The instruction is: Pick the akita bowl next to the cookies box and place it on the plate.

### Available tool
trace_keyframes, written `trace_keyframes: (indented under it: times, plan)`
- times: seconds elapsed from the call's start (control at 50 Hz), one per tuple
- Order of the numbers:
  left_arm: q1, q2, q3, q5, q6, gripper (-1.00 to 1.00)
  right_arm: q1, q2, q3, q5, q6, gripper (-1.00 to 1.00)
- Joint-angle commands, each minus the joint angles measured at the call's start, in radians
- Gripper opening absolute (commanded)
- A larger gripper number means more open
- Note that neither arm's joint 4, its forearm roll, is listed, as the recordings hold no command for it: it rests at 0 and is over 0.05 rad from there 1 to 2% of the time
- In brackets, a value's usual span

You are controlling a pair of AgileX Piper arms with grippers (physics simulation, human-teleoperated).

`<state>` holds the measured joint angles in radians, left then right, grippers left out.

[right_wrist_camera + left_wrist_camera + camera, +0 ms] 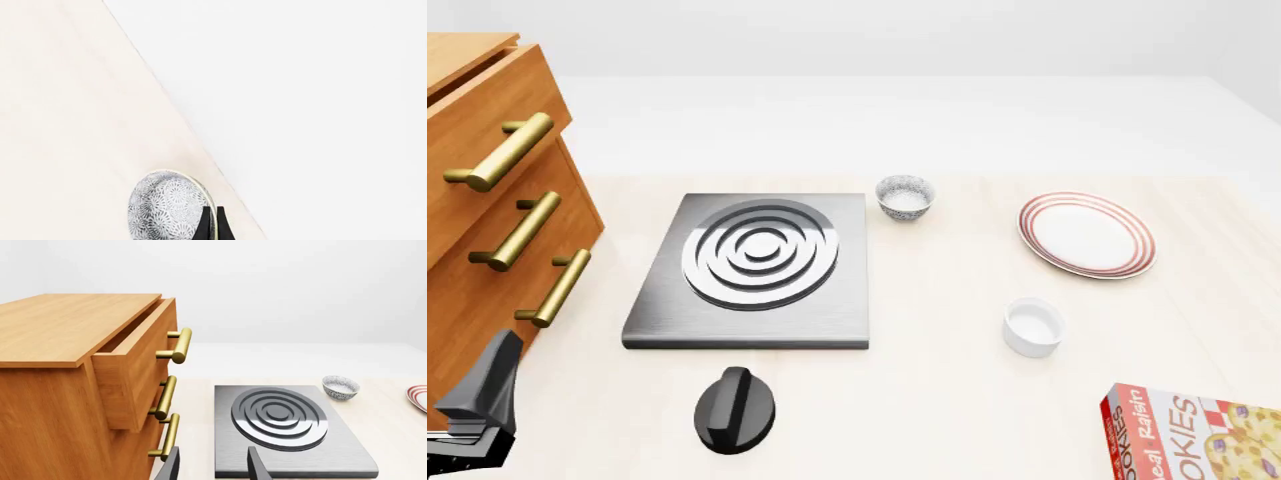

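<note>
The cookies box (1201,435) is cut off at the front view's corner, and the speckled bowl (167,210) beside it shows only in the right wrist view, partly cropped, close to the worktop (67,125) edge. It is round and its patterned inside faces the camera. The right gripper (212,212) has its fingers nearly together, seemingly pinching the rim. The left gripper (213,450) has its fingers spread. The plate (1086,234) lies well beyond the box.

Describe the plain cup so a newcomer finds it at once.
Start at the red-ringed plate on the right. Nearer the camera, toward the cookies box, stands the cup. It is plain white, unlike the speckled bowl by the hob.
</note>
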<state>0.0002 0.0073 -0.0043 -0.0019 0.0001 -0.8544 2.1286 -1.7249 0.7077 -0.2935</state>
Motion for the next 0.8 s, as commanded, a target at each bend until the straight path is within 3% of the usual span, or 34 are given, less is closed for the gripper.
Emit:
trace_keyframes:
  times: [0.02,0.44,0.62,0.8]
  plan:
    - [0.000,0.000,0.000,0.000,0.000,1.00,0.058,-0.094,0.004,-0.003,0.043,-1.00]
    - [0.000,0.000,0.000,0.000,0.000,1.00,0.113,-0.165,-0.038,0.057,0.099,-1.00]
    - [0.000,0.000,0.000,0.000,0.000,1.00,0.184,-0.138,-0.154,0.153,0.184,-1.00]
    - [0.000,0.000,0.000,0.000,0.000,1.00,0.209,-0.113,-0.205,0.184,0.209,-1.00]
